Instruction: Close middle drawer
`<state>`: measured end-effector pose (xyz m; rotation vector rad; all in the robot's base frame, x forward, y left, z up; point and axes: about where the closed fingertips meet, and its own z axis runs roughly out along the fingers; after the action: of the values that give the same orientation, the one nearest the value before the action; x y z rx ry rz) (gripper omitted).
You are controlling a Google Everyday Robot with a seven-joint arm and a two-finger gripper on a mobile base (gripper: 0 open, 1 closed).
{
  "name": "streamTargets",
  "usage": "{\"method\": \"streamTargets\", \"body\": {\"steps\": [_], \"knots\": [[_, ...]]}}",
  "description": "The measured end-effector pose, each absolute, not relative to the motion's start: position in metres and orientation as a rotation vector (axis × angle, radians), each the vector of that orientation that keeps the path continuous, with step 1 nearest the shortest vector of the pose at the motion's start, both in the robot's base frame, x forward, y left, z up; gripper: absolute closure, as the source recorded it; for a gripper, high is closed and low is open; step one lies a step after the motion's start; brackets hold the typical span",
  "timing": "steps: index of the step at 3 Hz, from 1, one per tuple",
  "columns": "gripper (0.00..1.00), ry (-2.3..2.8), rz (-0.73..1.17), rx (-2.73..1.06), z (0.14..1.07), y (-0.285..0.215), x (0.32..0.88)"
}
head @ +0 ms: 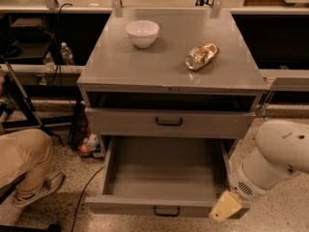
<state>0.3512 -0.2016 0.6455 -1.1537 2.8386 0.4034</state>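
Observation:
The middle drawer [164, 178] is pulled far out of the grey cabinet. Its deep tray is empty, and its low front with a small black handle [166, 210] faces me at the bottom of the view. The upper drawer [169, 122], with its own black handle, sits just above it and stands slightly out. My gripper [224, 207], a pale yellow piece at the end of the white arm [275, 158], is low at the front right corner of the middle drawer's front, touching it or very near it.
A white bowl [142, 33] and a shiny gold can lie on the cabinet top [120, 66]. A person's leg and shoe [24, 163] are on the floor at left. A water bottle [66, 53] and cables [84, 192] are to the left.

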Motion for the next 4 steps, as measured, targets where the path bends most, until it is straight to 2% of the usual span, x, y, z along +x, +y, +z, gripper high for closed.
{"method": "streamTargets", "body": {"steps": [1, 2, 3, 4], "knots": [[0.48, 2.839, 0.404, -1.153, 0.645, -0.201, 0.351], [0.78, 2.841, 0.405, -1.154, 0.643, -0.201, 0.351], [1.0, 2.852, 0.423, -1.138, 0.633, -0.205, 0.353], [1.0, 2.897, 0.49, -1.08, 0.577, -0.217, 0.348]]}}
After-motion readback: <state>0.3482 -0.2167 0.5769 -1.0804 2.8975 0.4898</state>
